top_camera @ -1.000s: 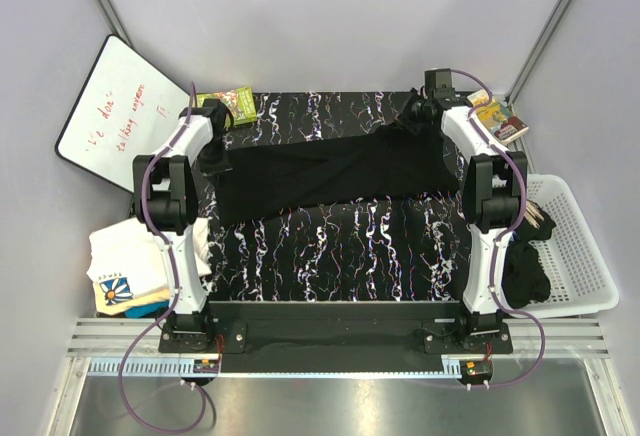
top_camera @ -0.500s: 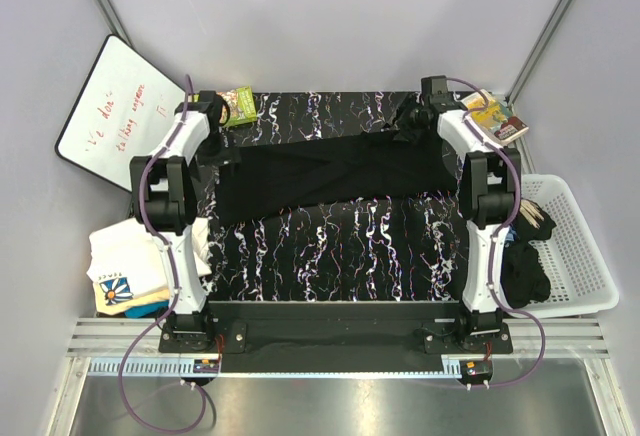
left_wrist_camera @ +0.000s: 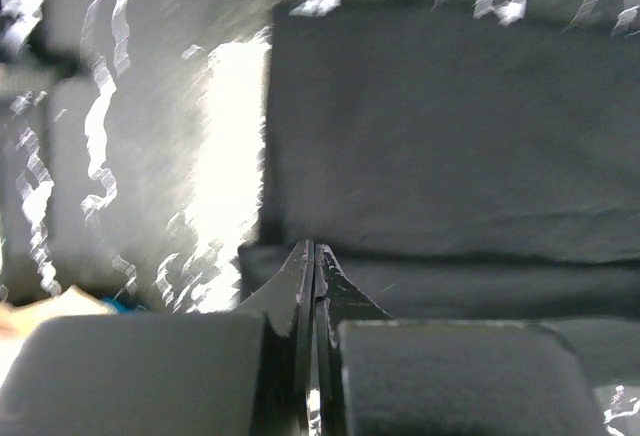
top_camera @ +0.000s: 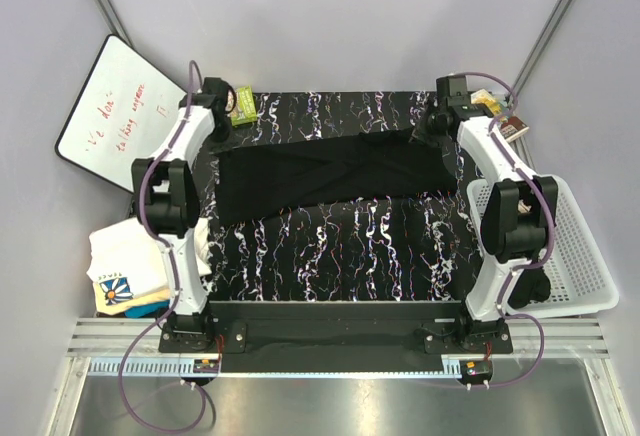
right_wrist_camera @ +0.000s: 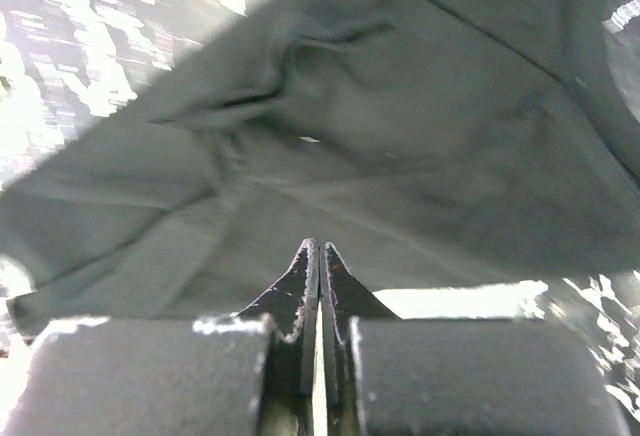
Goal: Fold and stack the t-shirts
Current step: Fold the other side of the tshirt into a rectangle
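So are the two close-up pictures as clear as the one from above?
Left wrist: the marbled table is streaked with what looks like motion blur, with white glare beside the black t-shirt. Right wrist: the pattern smears at top left, yet the shirt's creases read clearly. Top external: sharp and evenly lit.

Bare mat (top_camera: 330, 246) lies nearer than the black t-shirt (top_camera: 330, 171); basket (top_camera: 588, 256) flanks the right edge

Pale grey walls (top_camera: 330, 16) enclose a black, white-veined tabletop (top_camera: 340, 246); a whiteboard (top_camera: 112, 111) leans at far left, and a white slatted basket (top_camera: 585, 256) sits at right.
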Motion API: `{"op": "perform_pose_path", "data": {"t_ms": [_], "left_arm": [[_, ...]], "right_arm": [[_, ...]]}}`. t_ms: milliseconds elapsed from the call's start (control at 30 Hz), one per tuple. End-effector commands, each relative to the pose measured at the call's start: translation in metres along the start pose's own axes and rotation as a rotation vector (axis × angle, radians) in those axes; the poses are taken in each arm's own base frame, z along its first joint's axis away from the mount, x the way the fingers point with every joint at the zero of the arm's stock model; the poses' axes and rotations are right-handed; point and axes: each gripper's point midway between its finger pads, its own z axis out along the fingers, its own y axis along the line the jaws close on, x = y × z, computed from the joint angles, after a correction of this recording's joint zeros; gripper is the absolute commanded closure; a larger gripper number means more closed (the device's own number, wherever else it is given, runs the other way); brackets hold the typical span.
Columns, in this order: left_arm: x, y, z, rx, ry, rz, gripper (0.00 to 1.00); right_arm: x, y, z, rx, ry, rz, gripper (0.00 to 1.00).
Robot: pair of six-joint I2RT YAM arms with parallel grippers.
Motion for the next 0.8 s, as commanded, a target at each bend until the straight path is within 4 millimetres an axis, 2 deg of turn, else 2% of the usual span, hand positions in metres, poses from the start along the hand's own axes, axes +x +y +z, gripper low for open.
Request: {"op": "perform_pose_path", "data": {"t_ms": [0, 33, 100, 233, 267, 300, 367, 400, 500, 533, 567, 600, 633, 667, 700, 733, 767], "left_arm": [[-0.028, -0.037, 0.005, 0.063, -0.046, 0.05, 1.0], [-0.019, -0.038, 0.018, 0.051, 0.004, 0.052, 1.0], [-0.024, -0.047, 0.028, 0.063, 0.014, 0.051, 1.0], [-0.018, -0.051, 0.041, 0.055, 0.077, 0.064, 1.0], [-0.015, -0.053, 0.045, 0.056, 0.093, 0.068, 1.0], [-0.013, -0.053, 0.05, 0.049, 0.108, 0.075, 1.0], [-0.003, -0.051, 0.053, 0.039, 0.154, 0.089, 1.0], [0.004, -0.05, 0.056, 0.029, 0.177, 0.097, 1.0], [0.031, -0.042, 0.059, -0.001, 0.273, 0.122, 1.0], [0.037, -0.038, 0.058, -0.019, 0.294, 0.128, 1.0], [0.046, -0.037, 0.058, -0.022, 0.321, 0.135, 1.0], [0.062, -0.031, 0.056, -0.033, 0.37, 0.147, 1.0], [0.071, -0.032, 0.054, -0.023, 0.398, 0.153, 1.0], [0.081, -0.034, 0.051, -0.016, 0.422, 0.166, 1.0], [0.096, -0.032, 0.046, -0.016, 0.451, 0.184, 1.0], [0.106, -0.034, 0.042, 0.0, 0.472, 0.196, 1.0], [0.129, -0.036, 0.04, 0.0, 0.523, 0.223, 1.0]], "right_arm": [[0.035, -0.037, 0.009, 0.162, 0.108, -0.04, 1.0], [0.045, -0.043, 0.021, 0.183, 0.149, -0.039, 1.0], [0.054, -0.047, 0.029, 0.209, 0.198, -0.041, 1.0], [0.071, -0.053, 0.054, 0.261, 0.275, -0.051, 1.0], [0.066, -0.045, 0.057, 0.252, 0.269, -0.064, 1.0], [0.069, -0.046, 0.059, 0.264, 0.292, -0.065, 1.0], [0.064, -0.049, 0.072, 0.312, 0.283, -0.095, 1.0], [0.067, -0.052, 0.072, 0.335, 0.304, -0.101, 1.0], [0.068, -0.057, 0.09, 0.379, 0.323, -0.122, 1.0], [0.056, -0.052, 0.093, 0.374, 0.296, -0.127, 1.0], [0.055, -0.056, 0.094, 0.399, 0.304, -0.145, 1.0], [0.053, -0.055, 0.097, 0.408, 0.301, -0.157, 1.0], [0.045, -0.053, 0.108, 0.407, 0.285, -0.166, 1.0], [0.044, -0.054, 0.11, 0.421, 0.291, -0.186, 1.0], [0.051, -0.061, 0.124, 0.438, 0.315, -0.196, 1.0], [0.035, -0.049, 0.126, 0.41, 0.271, -0.199, 1.0], [0.033, -0.048, 0.13, 0.401, 0.269, -0.201, 1.0]]}}
